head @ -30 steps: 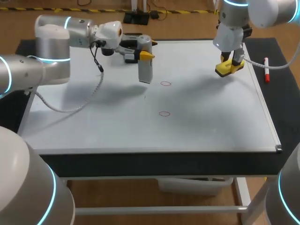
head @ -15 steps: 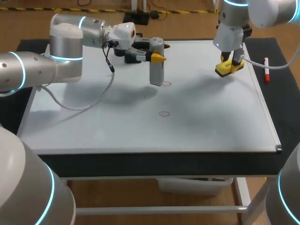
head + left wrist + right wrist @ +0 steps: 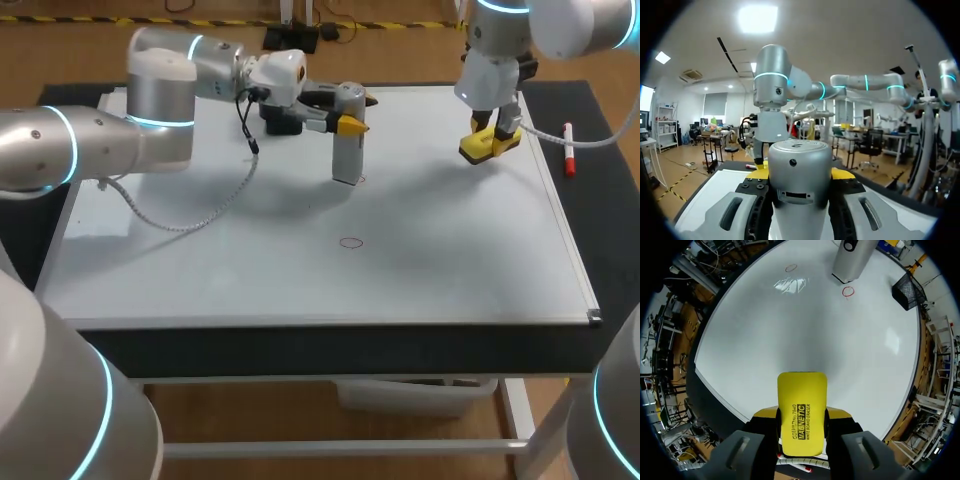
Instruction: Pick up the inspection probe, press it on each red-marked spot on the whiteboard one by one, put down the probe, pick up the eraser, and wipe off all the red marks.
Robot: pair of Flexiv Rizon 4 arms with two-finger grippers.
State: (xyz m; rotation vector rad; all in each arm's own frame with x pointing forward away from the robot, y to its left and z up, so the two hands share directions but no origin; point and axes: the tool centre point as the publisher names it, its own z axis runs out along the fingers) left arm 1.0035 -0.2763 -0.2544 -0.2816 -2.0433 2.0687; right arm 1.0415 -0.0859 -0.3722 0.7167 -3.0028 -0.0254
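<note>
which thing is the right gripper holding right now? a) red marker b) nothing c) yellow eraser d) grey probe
c: in the right wrist view the yellow eraser sits clamped between the right gripper fingers, while the grey probe is in the left gripper.

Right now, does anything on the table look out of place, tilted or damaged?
Nothing looks damaged or spilled. The probe stands upright in the left gripper, its base just beside a red mark. One oddity: the right gripper already holds the eraser while the left holds the probe.
</note>
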